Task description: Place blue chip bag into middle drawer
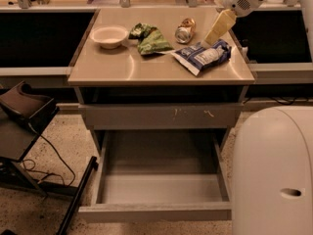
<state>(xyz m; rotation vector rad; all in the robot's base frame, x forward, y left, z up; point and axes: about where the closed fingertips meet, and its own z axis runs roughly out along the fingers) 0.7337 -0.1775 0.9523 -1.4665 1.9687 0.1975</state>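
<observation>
Blue chip bag (203, 57) lies flat; tool (213, 35) hovers over its far edge, grip state impossible to tell.

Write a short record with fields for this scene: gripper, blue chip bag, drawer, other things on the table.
gripper: above the far edge of the blue chip bag
blue chip bag: lying on the tabletop, right side
middle drawer: pulled open, floor bare
other items: bowl, green chip bag, can, farther back on the tabletop
</observation>
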